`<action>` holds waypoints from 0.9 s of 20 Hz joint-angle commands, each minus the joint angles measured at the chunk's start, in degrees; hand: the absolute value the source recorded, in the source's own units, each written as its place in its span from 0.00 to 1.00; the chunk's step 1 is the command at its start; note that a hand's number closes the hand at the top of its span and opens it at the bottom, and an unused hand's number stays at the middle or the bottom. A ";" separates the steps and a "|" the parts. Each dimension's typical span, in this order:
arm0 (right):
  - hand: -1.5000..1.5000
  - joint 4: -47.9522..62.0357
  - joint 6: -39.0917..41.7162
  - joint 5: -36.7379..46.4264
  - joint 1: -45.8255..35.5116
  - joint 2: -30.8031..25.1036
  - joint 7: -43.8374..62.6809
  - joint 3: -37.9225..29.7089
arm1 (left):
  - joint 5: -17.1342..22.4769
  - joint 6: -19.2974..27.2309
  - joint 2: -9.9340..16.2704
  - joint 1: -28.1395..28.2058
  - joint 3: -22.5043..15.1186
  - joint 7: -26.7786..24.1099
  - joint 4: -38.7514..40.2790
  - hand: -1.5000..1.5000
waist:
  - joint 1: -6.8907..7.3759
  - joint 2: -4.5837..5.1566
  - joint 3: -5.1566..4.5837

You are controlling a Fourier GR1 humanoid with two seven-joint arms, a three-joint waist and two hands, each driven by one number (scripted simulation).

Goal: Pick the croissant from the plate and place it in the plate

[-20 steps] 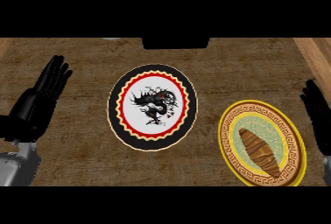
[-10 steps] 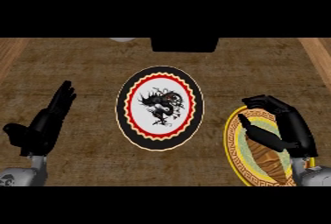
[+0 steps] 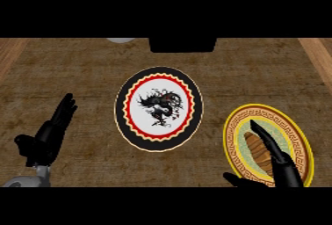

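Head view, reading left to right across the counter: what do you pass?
Left hand resting open at the left edge → black dragon plate → yellow plate holding the croissant, with the right hand stretched over it.

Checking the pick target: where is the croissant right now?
In the head view the croissant lies on the yellow-rimmed plate at lower right, under the right robot hand, right of the dragon plate.

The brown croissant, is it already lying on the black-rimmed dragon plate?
No, the brown croissant lies on the yellow-rimmed plate.
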 commanded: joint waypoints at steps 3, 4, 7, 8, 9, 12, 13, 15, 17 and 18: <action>0.00 -11.24 -1.14 1.86 10.50 -5.46 1.71 -4.45 | -2.53 1.30 -1.81 2.96 -0.52 -0.01 -2.93 0.50 | 0.05 -0.07 0.02; 0.00 -11.96 -1.85 4.08 7.64 -6.95 6.62 -5.57 | -1.87 0.44 -1.82 1.32 -0.41 0.88 -2.02 0.50 | 0.10 -0.02 0.00; 0.00 -14.85 -0.52 9.13 11.14 -12.82 14.17 -5.21 | -1.49 -0.27 -1.35 0.66 0.48 -0.28 -0.06 0.50 | 0.05 -0.01 -0.06; 0.00 -15.25 1.38 9.05 10.74 -15.85 16.46 -7.12 | -1.29 -1.71 -0.68 0.38 1.33 -2.84 3.23 0.50 | -0.09 0.10 -0.12; 0.00 -15.46 3.52 9.43 10.07 -18.74 19.36 -8.17 | -1.63 -1.44 -1.95 1.62 -0.04 -3.18 1.97 0.50 | 0.23 0.10 -0.14; 0.00 -16.47 5.54 15.66 12.50 -21.39 25.13 -4.72 | -1.01 -1.83 -1.82 0.16 1.10 -3.10 3.35 0.50 | 0.15 0.13 -0.14; 0.00 -16.72 8.49 14.15 11.62 -23.93 27.29 -6.57 | -0.78 -2.16 -0.40 -0.81 2.28 -2.66 2.95 0.50 | 0.34 0.14 -0.12; 0.00 -18.08 10.95 15.81 9.40 -23.84 33.60 -5.07 | -1.68 -1.68 -1.32 -0.97 1.44 -1.90 3.08 0.50 | 0.56 0.13 -0.06; 0.00 -23.19 13.07 16.60 9.79 -23.41 39.50 -3.81 | -3.58 -0.75 -3.07 -1.23 0.41 -3.43 5.52 0.50 | 0.23 0.10 -0.06; 0.00 -25.22 15.59 15.03 8.96 -25.09 42.93 -5.12 | -1.77 -2.53 -0.61 0.14 1.40 -0.70 0.20 0.50 | 0.64 0.01 -0.04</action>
